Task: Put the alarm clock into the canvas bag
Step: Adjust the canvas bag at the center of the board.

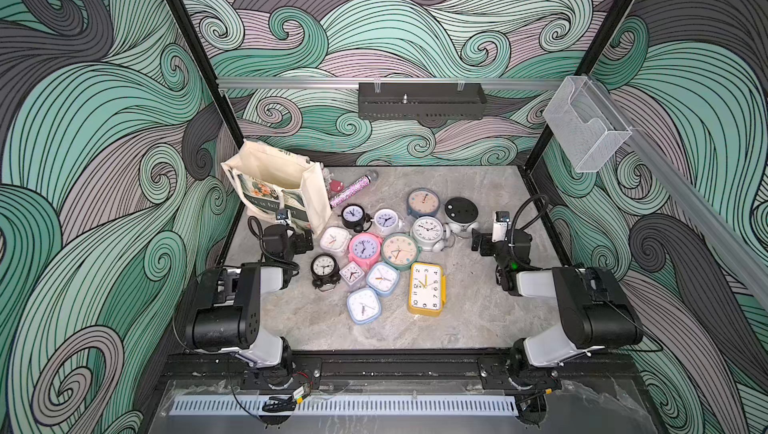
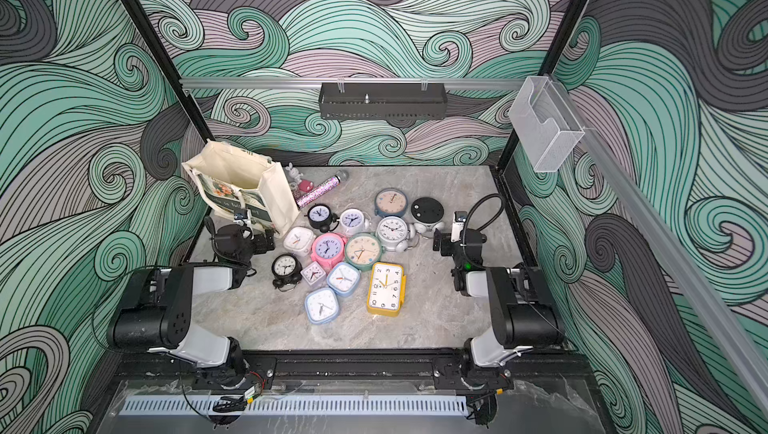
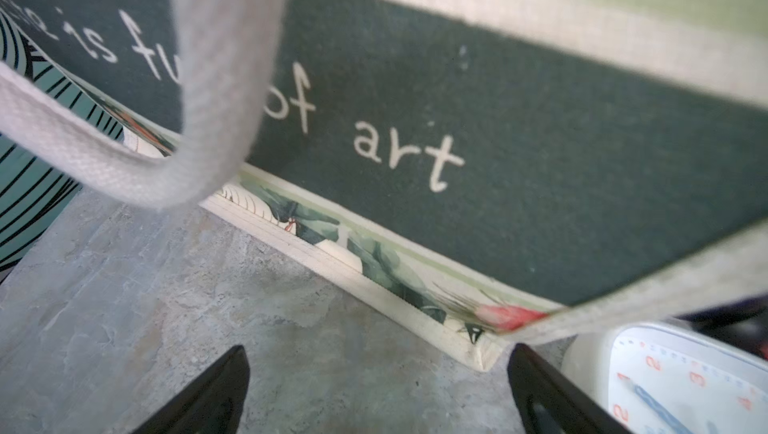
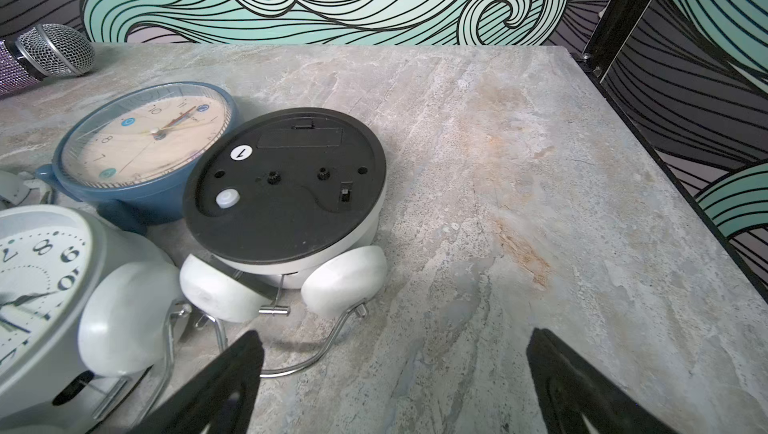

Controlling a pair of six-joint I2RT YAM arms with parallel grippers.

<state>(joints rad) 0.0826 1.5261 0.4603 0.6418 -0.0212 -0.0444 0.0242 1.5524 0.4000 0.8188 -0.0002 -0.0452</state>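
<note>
Table: grey stone-look top carrying everything.
Canvas bag: upright at the far left corner, mouth open, print panel facing the left arm.
Alarm clocks: clustered mid-table, just beside the bag.
Left pincer: wide, empty, low over bare table at the bag's bottom corner.
Right pincer: wide, empty, near a face-down white twin-bell clock.
Microphone: glittery, behind the clocks.

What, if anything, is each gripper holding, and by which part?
Nothing is held. The left gripper stands open beside the canvas bag; the right gripper stands open near a face-down clock.
</note>
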